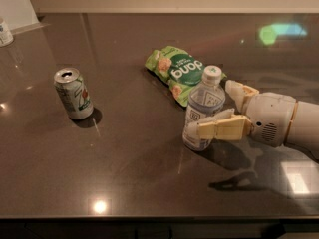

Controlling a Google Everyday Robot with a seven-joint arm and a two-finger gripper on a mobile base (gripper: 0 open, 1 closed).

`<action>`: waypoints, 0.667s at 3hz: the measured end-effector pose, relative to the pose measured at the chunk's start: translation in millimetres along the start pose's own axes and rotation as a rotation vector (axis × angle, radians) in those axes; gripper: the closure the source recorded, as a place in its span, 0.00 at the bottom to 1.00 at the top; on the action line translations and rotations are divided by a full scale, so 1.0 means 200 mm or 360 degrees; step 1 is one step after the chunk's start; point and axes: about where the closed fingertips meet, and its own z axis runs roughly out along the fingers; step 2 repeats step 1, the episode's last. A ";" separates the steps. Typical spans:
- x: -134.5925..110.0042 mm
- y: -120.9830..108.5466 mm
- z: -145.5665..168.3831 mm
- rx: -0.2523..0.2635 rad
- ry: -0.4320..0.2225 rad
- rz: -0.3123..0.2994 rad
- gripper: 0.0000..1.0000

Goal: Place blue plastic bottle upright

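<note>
The blue plastic bottle (203, 114), clear with a white cap and a white-and-blue label, stands upright on the dark table (149, 173), right of centre. My gripper (210, 108) reaches in from the right and is open around the bottle's body. One tan finger (222, 128) crosses the front of the bottle. The other finger (240, 91) is behind it to the right. The bottle's base is at the table surface.
A green snack bag (178, 71) lies just behind the bottle. A silver-green soda can (74, 93) stands upright at the left. A small white container (5, 32) is at the far left edge. The table's front edge runs along the bottom.
</note>
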 end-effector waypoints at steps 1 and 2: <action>0.00 0.00 0.00 0.0000 0.0000 0.0000 0.00; 0.00 0.00 0.00 0.0000 0.0000 0.0000 0.00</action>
